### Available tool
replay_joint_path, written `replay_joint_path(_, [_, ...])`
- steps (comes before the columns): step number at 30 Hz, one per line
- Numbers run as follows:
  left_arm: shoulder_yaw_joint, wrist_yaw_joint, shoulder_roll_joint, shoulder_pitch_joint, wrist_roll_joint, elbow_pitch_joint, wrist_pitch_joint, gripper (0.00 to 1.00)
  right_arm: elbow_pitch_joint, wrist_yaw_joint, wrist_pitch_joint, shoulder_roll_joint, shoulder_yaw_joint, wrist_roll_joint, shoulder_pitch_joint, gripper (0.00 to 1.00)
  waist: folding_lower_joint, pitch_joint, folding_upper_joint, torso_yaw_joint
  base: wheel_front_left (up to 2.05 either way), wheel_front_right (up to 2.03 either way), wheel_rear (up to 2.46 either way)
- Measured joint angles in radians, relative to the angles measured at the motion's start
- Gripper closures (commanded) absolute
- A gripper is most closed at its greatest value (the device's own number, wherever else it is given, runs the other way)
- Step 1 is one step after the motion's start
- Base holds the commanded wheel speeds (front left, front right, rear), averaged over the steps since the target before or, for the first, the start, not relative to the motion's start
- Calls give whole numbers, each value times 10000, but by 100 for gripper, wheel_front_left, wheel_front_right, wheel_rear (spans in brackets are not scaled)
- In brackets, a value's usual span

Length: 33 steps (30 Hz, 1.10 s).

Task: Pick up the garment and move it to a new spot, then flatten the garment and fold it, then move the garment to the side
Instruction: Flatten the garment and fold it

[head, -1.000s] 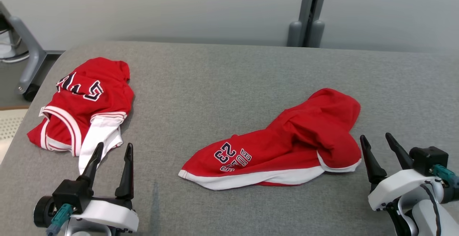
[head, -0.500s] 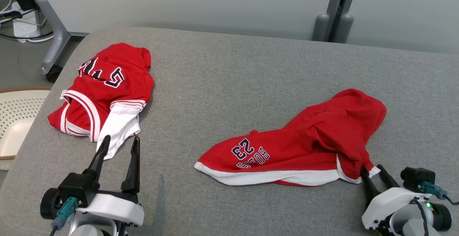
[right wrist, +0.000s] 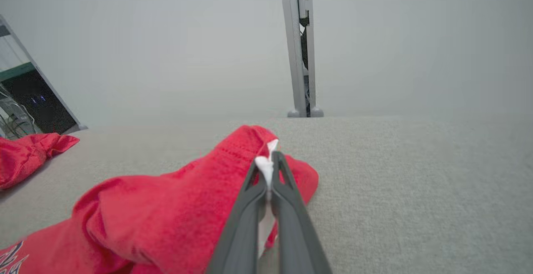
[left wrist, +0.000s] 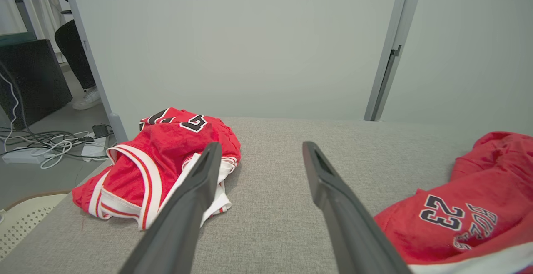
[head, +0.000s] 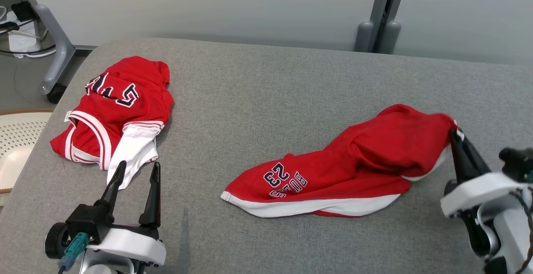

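The garment point(head: 354, 165) is a pair of red shorts with a white hem and a dark "23" print. It lies crumpled on the grey padded table point(head: 266, 90), right of centre. My right gripper point(head: 454, 134) is shut on the white hem at its right end, holding that corner raised. In the right wrist view, white fabric is pinched between the closed fingers of the right gripper point(right wrist: 268, 159), with the red garment point(right wrist: 187, 207) bunched to the left. My left gripper point(head: 138, 165) stands open near the front left, holding nothing. The left wrist view has the left gripper point(left wrist: 260, 147) between both red pieces, the garment point(left wrist: 479, 207) at right.
A second red piece, a jersey point(head: 116, 107) with white trim, lies crumpled at the table's left, just beyond my left fingertips. A pale perforated basket point(head: 16, 140) sits off the left edge. A wheeled stand leg point(head: 54, 70) and floor cables point(left wrist: 41, 149) lie beyond. A person's leg point(left wrist: 75, 57) shows behind.
The head camera has shifted. My right gripper went from open beside the garment to shut on its white hem, and has drawn that corner up and away. The left gripper stays open.
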Motion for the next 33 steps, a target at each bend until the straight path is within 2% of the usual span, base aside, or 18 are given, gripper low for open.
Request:
replay_joint_path(4, [-90, 0, -2, -12, -23, 6, 0, 0, -834, 0, 0, -236, 454, -420, -709, 100, 0, 52, 0, 39, 0, 0, 0])
replay_joint_path(9, [-364, -2, -8, -224, -242, 46, 0, 0, -704, 0, 2, -359, 1655, -746, -2466, 100, 0, 199, 0, 275, 0, 0, 0])
replay_joint_path(16, [-955, 69, -10, -616, -631, 98, 0, 0, 1011, 0, 2, -224, 3104, -817, -5158, 100, 0, 563, 0, 879, 0, 0, 0])
replay_joint_path(23, [-1584, 284, -10, -931, -1026, 119, 0, 0, 2932, 0, 0, 383, 4201, -736, -6808, 100, 0, 1079, 0, 1539, 0, 0, 0])
replay_joint_path(24, [-1668, 318, -10, -976, -1072, 121, 0, 0, 3285, 2, 0, 458, 4358, -736, -6916, 60, 0, 1138, 0, 1615, 0, 0, 0])
replay_joint_path(25, [-1739, 360, -6, -1015, -1095, 119, 0, 0, 3703, 0, 6, 527, 4510, -736, -7010, 0, 0, 1188, 0, 1688, 0, 0, 0])
replay_joint_path(29, [-1937, 458, -13, -1040, -1164, 125, 0, 0, 4633, 2, 13, 738, 4930, -616, -7205, 0, 0, 1327, 0, 1847, 0, 0, 0])
replay_joint_path(33, [-1921, 493, -10, -1076, -1151, 117, 0, 0, 4715, 2, 10, 709, 4963, -284, -7310, 0, 0, 1309, 0, 1717, 0, 0, 0])
